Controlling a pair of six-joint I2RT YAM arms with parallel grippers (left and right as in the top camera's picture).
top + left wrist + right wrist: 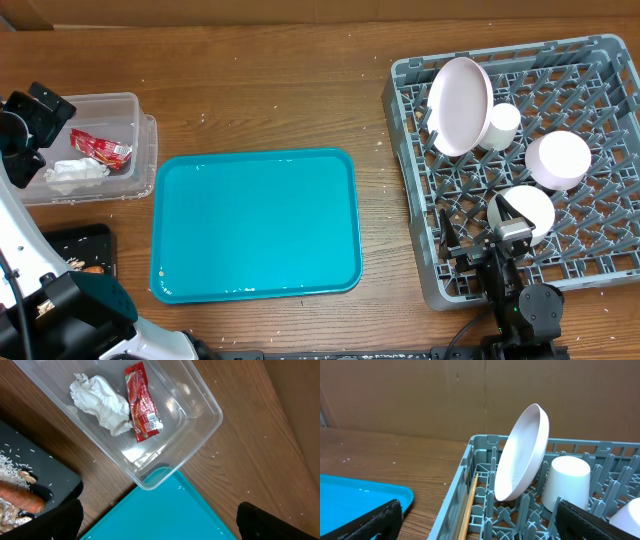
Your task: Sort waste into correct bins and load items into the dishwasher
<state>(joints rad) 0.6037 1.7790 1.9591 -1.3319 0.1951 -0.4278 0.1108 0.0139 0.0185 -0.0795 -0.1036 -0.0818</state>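
The clear tub (200, 407) holds the crumpled white napkin (100, 402) and the red snack wrapper (142, 402). Beside it, the black tray (52, 472) carries pale rice scraps (10, 466) and the orange carrot (20, 500). My left gripper (160, 530) hangs open and empty over the clear tub. The grey dish rack (415, 190) holds the tilted large plate (460, 105), a cup (503, 125) and two bowls (558, 160) (527, 210). Chopsticks (468, 510) lie along the rack's left wall. My right gripper (480, 527) is open and empty at the rack's front edge.
The teal tray (255, 225) lies empty in the middle of the wooden table, between the bins and the rack. A cardboard wall (445, 395) stands behind the table. The right arm (520, 295) sits at the rack's front corner.
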